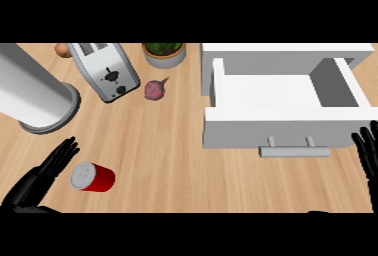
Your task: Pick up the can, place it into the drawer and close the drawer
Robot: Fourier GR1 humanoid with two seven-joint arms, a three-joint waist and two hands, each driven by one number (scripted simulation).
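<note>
Well left of drawer (280, 131), nearer robot: can (94, 178), standing upright, lid up. Left hand just beside can, fingers straight and spread, holding nothing; clearly nearer hand. Right hand (367, 150) rests open off drawer's right front corner, partly cut off. Fingertip-can contact: cannot tell.

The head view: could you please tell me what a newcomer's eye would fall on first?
Most striking is the white drawer, standing wide open at the right with nothing showing inside. Next comes the red can, standing upright at lower left, just beside the open left robot hand. A silver toaster sits at the upper left.
</note>
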